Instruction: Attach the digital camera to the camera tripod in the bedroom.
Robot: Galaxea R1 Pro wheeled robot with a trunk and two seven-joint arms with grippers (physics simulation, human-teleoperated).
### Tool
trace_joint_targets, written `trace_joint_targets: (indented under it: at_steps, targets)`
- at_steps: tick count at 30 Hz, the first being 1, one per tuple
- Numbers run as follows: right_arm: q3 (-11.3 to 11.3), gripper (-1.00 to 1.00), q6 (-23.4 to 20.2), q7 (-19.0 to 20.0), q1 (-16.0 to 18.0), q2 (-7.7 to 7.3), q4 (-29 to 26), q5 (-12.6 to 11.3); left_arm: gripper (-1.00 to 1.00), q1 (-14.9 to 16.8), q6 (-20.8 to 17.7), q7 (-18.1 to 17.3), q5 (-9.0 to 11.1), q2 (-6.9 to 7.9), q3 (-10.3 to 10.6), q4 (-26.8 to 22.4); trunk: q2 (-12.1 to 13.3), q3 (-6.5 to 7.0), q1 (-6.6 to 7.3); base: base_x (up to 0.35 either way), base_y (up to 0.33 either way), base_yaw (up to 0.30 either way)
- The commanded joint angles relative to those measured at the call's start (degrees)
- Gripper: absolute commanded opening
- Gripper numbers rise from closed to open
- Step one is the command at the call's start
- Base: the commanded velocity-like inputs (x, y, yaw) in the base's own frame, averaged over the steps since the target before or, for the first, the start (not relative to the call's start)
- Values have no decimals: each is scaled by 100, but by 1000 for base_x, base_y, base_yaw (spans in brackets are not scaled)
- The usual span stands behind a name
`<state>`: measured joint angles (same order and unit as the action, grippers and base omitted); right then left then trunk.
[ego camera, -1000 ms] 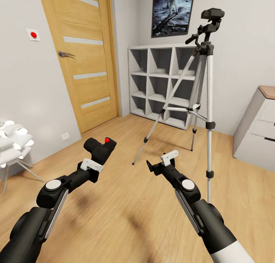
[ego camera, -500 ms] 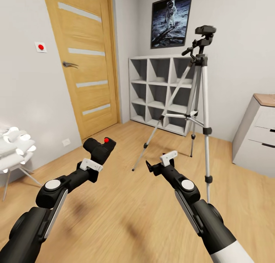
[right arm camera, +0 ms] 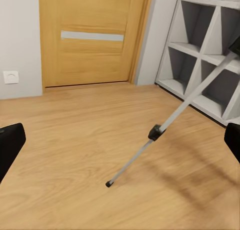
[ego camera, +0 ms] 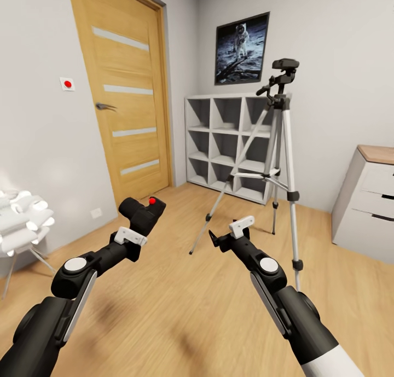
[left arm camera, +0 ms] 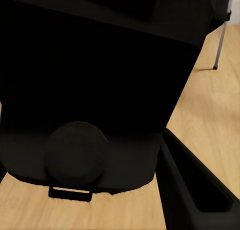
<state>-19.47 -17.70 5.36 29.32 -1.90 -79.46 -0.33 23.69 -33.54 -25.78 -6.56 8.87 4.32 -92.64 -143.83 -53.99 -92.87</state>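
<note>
Left gripper (ego camera: 138, 227) is clamped on the digital camera (ego camera: 143, 211), held out low ahead of the robot, red dot on top. In the left wrist view the camera body (left arm camera: 100, 89) sits right against the lens, one black finger (left arm camera: 195, 185) alongside it. Grip looks solid.

Right gripper (ego camera: 232, 232) carries nothing, jaws spread wide; the right wrist view has a dark fingertip (right arm camera: 10, 145) at each side edge and bare wood plank floor (right arm camera: 75, 155) between. One tripod leg (right arm camera: 150, 140) crosses that view, foot planted on the planks.

Beyond the arms: camera tripod (ego camera: 276, 163) stands upright on the floor, well apart from both grippers, in front of the white cube shelving (ego camera: 219, 141) at the far wall. Black pan head (ego camera: 283, 73) on top, side handle pointing toward the door side. Head sits much higher than where the camera is held now.

Oak door (ego camera: 128, 98) on the left wall, white dresser (ego camera: 366, 202) at the right edge, moon-landing poster (ego camera: 241, 47) above the shelves, white chair (ego camera: 22, 224) at the near left.

Step, as I read it: transport/approach. Camera is in hand, robot is in the bedroom, mount not yet started.

Next move needs:
- base closer to the tripod without clipping the near splayed leg
- left arm or trunk raised a lot to reach the pan head
- camera base turned down and lined up over the head plate
- right gripper free to steady the tripod if it wobbles

Risk: nudging a leg and tipping the stand.
</note>
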Motion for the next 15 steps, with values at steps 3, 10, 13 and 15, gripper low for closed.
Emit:
trace_joint_targets:
  at_steps: [3,10,13,15]
  targets:
    - [-4,100,-32,9,4,-4,-8,-3,-100,4,-12,-52,-73,1,-1,-8,2,61,9,0,0,0]
    - [-11,100,-40,9,4,-4,-8,-3,-100,4,-8,-50,-73,8,23,70,11,216,27,0,0,0]
    - [-13,100,-40,9,4,-4,-8,-3,-100,4,7,-50,-75,55,40,126,15,283,35,0,0,0]
    - [-17,100,-41,9,4,-4,-8,-3,-100,4,0,-51,-77,68,45,134,18,327,40,0,0,0]
